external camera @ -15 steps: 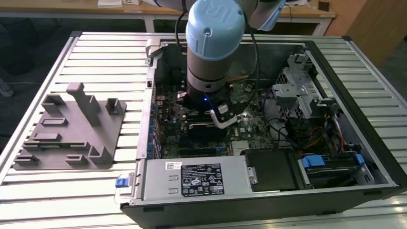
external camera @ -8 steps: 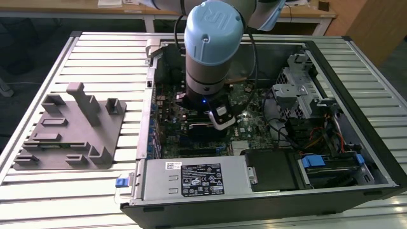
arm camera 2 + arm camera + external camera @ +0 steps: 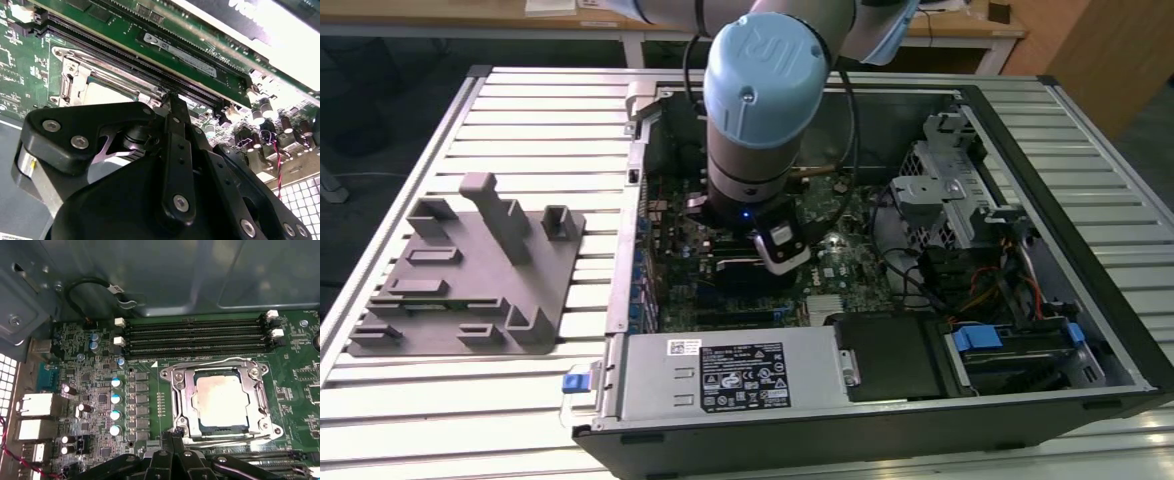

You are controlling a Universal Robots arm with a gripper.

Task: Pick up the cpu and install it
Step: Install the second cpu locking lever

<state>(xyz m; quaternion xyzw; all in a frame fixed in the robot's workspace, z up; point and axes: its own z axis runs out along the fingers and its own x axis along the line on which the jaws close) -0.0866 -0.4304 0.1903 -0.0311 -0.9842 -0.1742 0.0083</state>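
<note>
Slatted metal table (image 3: 520, 120); open PC case (image 3: 1067, 250); cpu (image 3: 221, 401) in socket.

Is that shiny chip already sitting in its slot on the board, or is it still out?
In. In the first wrist view the cpu lies flat inside the metal-framed socket, with the gripper just beside the frame.

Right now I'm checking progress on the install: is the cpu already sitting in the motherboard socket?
Yes. In the first wrist view the cpu lies flat inside the metal-framed socket on the motherboard.
</note>
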